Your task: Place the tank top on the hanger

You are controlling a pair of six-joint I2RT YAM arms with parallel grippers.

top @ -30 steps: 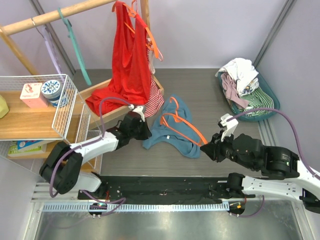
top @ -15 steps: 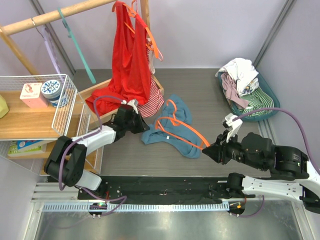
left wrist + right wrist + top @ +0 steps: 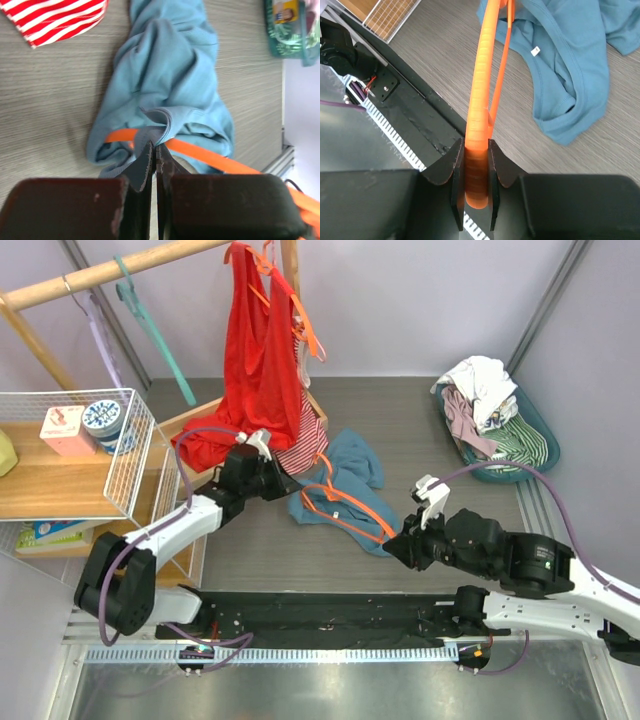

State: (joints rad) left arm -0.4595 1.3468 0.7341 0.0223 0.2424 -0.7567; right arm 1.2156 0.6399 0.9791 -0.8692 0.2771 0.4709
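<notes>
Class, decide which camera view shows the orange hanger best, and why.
Top external: most of the outline of the hanger shows, lying against the tank top. Left wrist shows a long orange bar, partly under a fold of the tank top. Right wrist shows two bars, foreshortened, one clamped in the right end effector.

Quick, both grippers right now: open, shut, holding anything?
Left gripper: shut, pinching a fold of the tank top.
Right gripper: shut on the hanger.
</notes>
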